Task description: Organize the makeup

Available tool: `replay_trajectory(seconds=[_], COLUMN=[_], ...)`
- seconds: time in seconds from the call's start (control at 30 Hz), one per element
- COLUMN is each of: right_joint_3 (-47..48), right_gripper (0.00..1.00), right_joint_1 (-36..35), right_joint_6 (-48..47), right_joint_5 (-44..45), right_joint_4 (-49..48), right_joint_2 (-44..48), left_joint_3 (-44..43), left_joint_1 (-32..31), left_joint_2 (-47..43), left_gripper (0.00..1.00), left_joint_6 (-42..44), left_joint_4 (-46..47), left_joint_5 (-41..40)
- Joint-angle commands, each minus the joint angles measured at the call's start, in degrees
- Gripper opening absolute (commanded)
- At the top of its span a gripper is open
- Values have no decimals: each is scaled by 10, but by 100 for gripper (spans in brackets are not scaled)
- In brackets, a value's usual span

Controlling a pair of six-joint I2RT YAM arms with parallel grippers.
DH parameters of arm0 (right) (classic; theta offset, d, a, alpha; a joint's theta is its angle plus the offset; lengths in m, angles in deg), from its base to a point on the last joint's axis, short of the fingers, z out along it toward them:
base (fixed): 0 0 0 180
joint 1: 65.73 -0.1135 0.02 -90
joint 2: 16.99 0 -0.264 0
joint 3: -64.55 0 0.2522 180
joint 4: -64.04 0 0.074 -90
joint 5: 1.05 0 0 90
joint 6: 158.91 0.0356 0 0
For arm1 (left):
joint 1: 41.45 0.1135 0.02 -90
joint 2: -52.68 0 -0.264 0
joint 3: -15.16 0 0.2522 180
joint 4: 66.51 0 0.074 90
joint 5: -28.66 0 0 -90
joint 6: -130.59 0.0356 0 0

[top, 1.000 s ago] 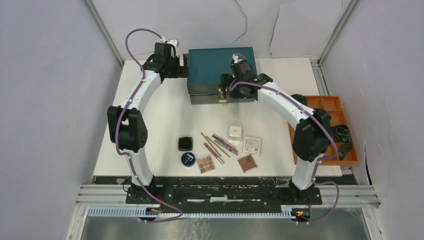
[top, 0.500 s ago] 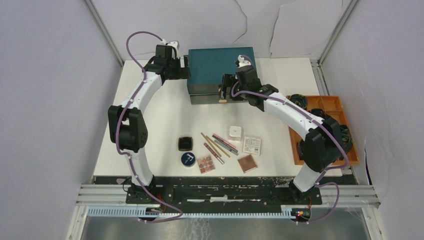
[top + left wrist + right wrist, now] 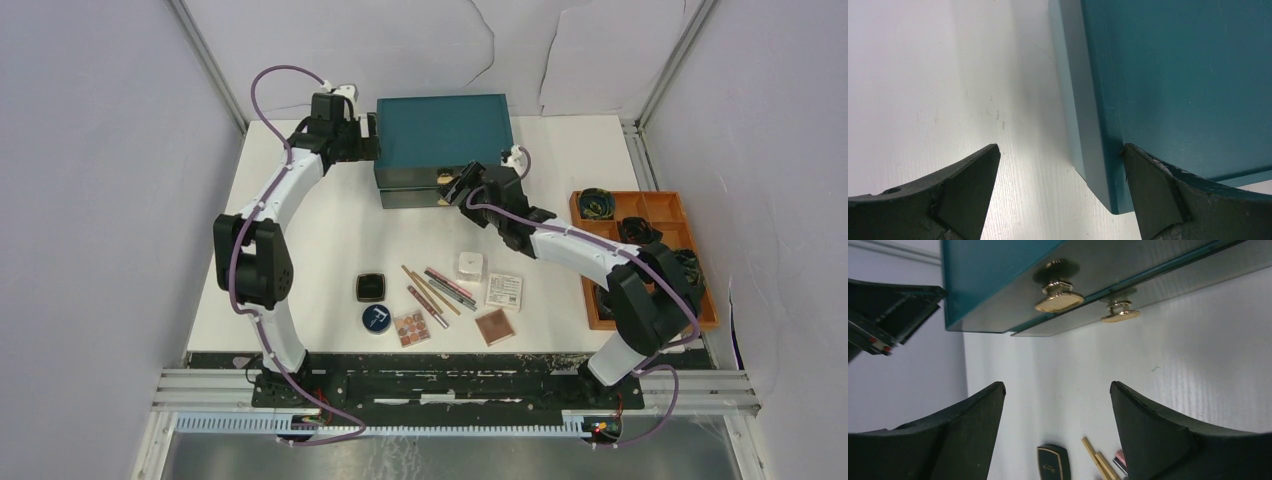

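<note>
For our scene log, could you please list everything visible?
box: one, teal, rear centre
knobs: two, gold, box front
black compact: one, black, front left
tin: one, dark-blue, near compact
eyeshadow palette: one, multicolour, beside tin
pencils: about four, tan/pink, centre
cube: one, white, by pencils
packet: one, white, beside cube
brown compact: one, brown, front right
tray: one, orange, right edge
coils: several, black, in tray
left gripper: one, black, open at box
right gripper: one, black, open before knobs
</note>
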Motion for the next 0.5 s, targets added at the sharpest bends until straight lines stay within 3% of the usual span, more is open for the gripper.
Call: replay_trajectory(seconds=[0.0, 0.13, 0.47], right_joint_3=[-16, -63, -28], right_gripper=[82, 75, 71], right_joint_1=[-4, -11, -25], right_joint_6=[82, 131, 180], right_joint_5=[37, 113, 142], right_joint_4=[-150, -231, -282], right_joint_2=[12, 14, -64], left_joint_3=[8, 3, -10], left_joint_1=[1, 2, 1], left_joint_2=[-26, -19, -7], left_gripper=[99, 99, 100], left_joint_6=[11, 8, -6], left_joint_4=[0, 2, 1], left_joint_5=[-31, -30, -16])
